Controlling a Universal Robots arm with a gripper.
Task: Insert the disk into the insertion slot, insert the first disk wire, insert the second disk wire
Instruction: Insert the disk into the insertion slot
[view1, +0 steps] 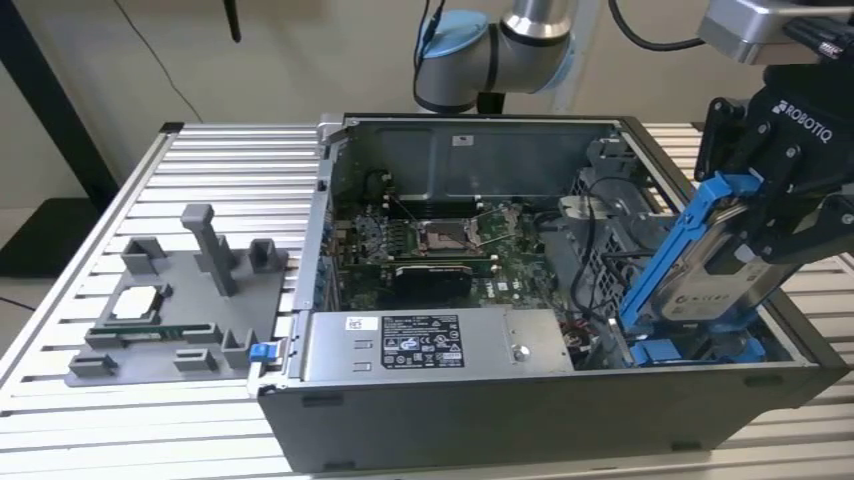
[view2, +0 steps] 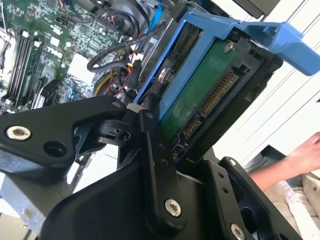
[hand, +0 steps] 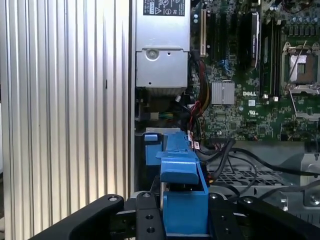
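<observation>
The disk, in its blue frame, is held in my pincer. The pincer is closed around the disk's top half and grips it tight. The disk hangs over one corner of the computer case. Its long side is tilted. The low end points down into the case, and the top end leans away from the case's middle. The slot, with its blue rails, sits in that corner of the case, right under the low end. I cannot tell if they touch.
</observation>
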